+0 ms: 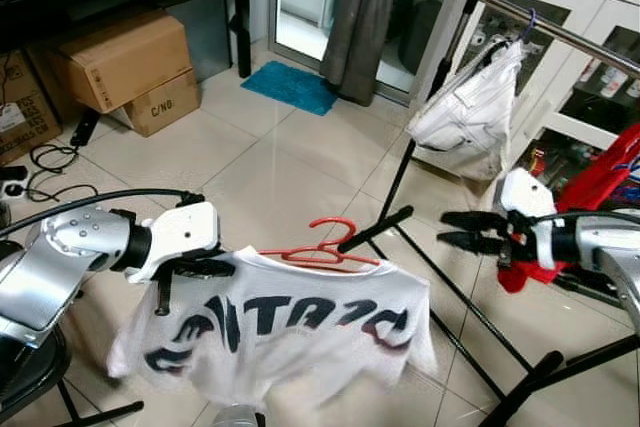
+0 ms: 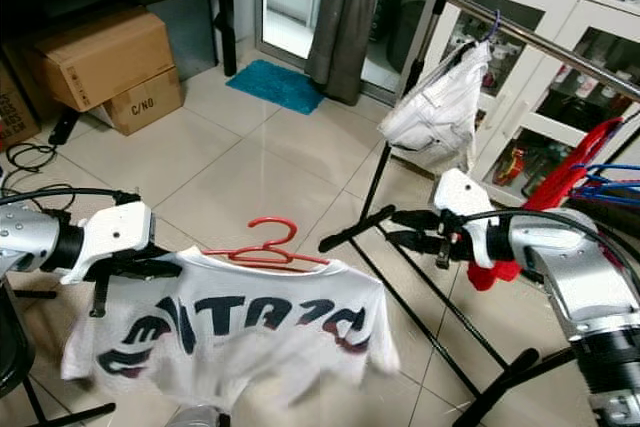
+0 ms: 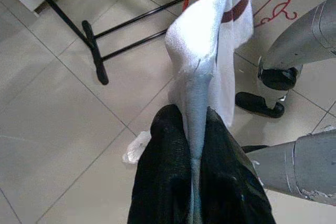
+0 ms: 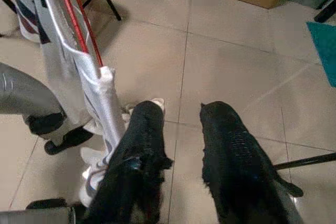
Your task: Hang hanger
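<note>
At lower centre the left gripper (image 1: 172,277) pinches the white shirt's (image 1: 290,332) shoulder on the red hanger (image 1: 322,247); right gripper (image 1: 470,230) jaws empty, apart; the shirt seemingly could slide off, being single-held.

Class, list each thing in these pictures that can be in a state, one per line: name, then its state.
Left gripper: jaws shut on the shirt's shoulder.
Right gripper: jaws open, holding nothing.
White shirt: draped on the hanger, held up off the floor.
Red hanger: inside the shirt, hook free, not yet on the rail.
Clothes rail: standing, with white shorts hanging from it.
Cardboard boxes: closed, stacked.
</note>
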Robot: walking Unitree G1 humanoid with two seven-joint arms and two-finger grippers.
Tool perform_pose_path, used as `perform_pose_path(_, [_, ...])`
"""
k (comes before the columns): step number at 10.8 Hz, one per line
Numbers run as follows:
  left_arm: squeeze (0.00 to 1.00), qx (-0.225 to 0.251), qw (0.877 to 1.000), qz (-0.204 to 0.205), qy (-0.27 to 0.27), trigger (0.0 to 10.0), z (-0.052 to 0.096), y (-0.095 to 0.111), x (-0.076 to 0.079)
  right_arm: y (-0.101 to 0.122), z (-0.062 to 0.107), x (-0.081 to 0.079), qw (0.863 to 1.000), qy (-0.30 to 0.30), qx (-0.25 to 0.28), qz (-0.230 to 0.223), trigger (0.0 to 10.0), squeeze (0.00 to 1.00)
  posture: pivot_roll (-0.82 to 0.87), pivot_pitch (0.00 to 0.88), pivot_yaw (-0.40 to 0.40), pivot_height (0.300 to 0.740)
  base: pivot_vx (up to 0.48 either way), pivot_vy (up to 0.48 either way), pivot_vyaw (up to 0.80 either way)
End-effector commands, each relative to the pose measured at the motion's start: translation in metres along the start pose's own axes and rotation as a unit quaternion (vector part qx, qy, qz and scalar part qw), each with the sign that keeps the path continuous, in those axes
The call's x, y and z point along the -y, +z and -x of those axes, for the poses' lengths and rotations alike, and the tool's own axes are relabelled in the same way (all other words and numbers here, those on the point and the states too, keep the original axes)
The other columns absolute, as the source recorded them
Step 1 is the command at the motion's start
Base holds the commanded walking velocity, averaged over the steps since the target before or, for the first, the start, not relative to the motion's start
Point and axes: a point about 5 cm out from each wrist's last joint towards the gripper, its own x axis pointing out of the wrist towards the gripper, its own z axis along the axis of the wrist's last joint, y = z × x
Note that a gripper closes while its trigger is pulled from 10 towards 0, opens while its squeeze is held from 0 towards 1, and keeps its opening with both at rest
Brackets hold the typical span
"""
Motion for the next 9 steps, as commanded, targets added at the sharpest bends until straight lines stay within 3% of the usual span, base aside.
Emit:
perform_pose_path(1, [0.00, 0.034, 0.999, -0.013, 0.010, 0.0, 0.006, 0.012, -0.007, 0.016, 0.009, 0.004, 0.999, 0.001, 0.047, 0.005, 10.0, 1.00, 0.10, 0.000, -0.084, 0.740, 0.000, 0.000, 0.00])
perform_pose_path(2, [0.00, 0.062, 0.998, -0.017, 0.006, 0.0, 0.008, 0.017, -0.007, 0.031, 0.012, -0.006, 0.994, 0.043, 0.105, 0.000, 10.0, 1.00, 0.10, 0.000, -0.085, 0.740, 0.000, 0.000, 0.00])
perform_pose_path(4, [0.00, 0.094, 0.995, -0.031, -0.007, 0.0, 0.007, 0.027, -0.007, 0.027, 0.003, -0.036, 0.987, 0.146, 0.068, 0.000, 10.0, 1.00, 0.10, 0.000, -0.089, 0.740, 0.000, 0.000, 0.00])
perform_pose_path(5, [0.00, 0.108, 0.993, -0.038, -0.009, 0.0, 0.004, 0.033, -0.008, 0.030, -0.009, -0.044, 0.985, 0.152, 0.076, -0.002, 10.0, 0.00, 0.10, 0.000, -0.090, 0.740, 0.000, 0.000, 0.00])
perform_pose_path(8, [0.00, 0.095, 0.992, -0.073, -0.029, 0.0, -0.010, 0.041, -0.012, 0.042, -0.044, -0.053, 0.984, 0.097, 0.138, -0.060, 10.0, 0.00, 0.10, 0.000, -0.090, 0.740, 0.000, 0.000, 0.00])
perform_pose_path(9, [0.00, 0.095, 0.992, -0.074, -0.031, 0.0, -0.011, 0.042, -0.013, 0.043, -0.044, -0.054, 0.984, 0.095, 0.139, -0.058, 10.0, 0.00, 0.10, 0.000, -0.088, 0.740, 0.000, 0.000, 0.00])
